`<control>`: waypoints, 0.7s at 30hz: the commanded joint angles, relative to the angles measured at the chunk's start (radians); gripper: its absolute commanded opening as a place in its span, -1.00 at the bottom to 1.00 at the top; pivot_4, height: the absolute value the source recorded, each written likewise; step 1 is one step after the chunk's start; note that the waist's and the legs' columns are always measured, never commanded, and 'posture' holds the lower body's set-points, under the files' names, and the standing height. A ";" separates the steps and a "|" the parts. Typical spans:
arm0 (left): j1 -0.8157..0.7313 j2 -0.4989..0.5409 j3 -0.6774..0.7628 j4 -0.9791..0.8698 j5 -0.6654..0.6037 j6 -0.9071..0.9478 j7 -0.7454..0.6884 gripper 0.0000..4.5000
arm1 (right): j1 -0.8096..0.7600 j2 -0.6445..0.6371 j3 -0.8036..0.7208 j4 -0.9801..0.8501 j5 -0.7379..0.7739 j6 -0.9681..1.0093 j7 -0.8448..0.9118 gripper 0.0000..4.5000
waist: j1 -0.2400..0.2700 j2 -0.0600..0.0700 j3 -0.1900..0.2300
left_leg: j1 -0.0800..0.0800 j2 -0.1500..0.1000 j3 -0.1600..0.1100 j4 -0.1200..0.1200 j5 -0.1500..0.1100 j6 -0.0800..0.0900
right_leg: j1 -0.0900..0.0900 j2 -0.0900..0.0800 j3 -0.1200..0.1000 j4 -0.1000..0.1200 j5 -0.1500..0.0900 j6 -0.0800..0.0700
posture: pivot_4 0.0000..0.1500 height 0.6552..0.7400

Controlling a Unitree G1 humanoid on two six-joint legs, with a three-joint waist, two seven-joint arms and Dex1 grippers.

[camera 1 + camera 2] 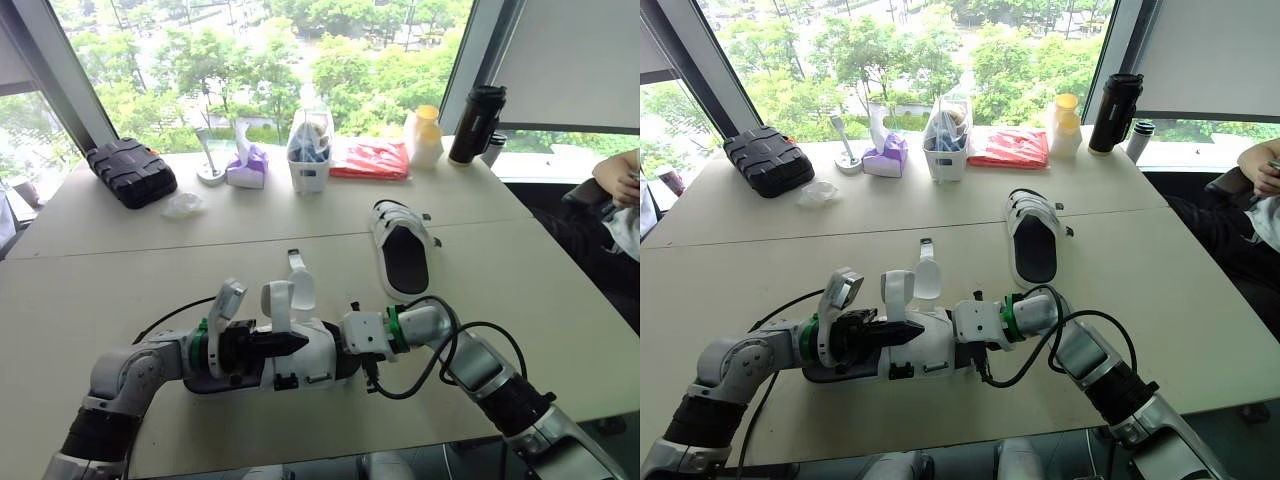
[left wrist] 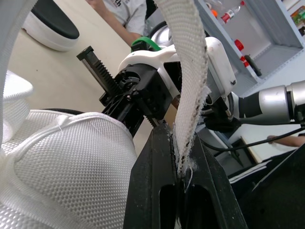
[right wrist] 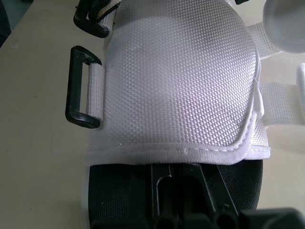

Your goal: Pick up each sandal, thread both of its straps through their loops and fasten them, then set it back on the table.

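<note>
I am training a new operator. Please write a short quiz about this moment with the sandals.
1. True or false: the left gripper is shut on a strap of the near sandal.
2. Where is the other sandal? A on the floor; B on the table; C on the window sill.
3. Fill in: the black case lies at the table's far ___ corner.
Key: 1 true; 2 B; 3 left.
</note>
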 commanded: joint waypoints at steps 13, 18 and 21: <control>0.078 0.059 -0.032 -0.144 0.075 -0.117 -0.069 -0.97 | 0.060 -0.026 0.079 0.057 -0.080 0.066 0.015 -1.00 | 0.000 0.000 0.000 | 0.000 0.000 0.000 -0.001 0.000 0.000 | 0.000 0.000 0.000 -0.001 0.001 -0.001 | 1.00 1.00; 0.102 0.065 -0.049 -0.133 0.139 -0.206 -0.077 -0.97 | 0.060 -0.026 0.080 0.056 -0.080 0.068 0.015 -1.00 | 0.000 0.000 0.000 | 0.000 0.001 0.000 -0.001 0.000 0.000 | 0.000 0.000 0.000 -0.001 0.000 -0.001 | 1.00 1.00; 0.108 0.067 -0.064 -0.117 0.191 -0.277 -0.092 -0.97 | 0.060 -0.025 0.080 0.055 -0.078 0.071 0.016 -1.00 | 0.000 0.000 0.000 | 0.000 0.001 0.000 -0.001 0.000 0.000 | 0.000 0.001 0.000 -0.001 0.000 -0.001 | 1.00 1.00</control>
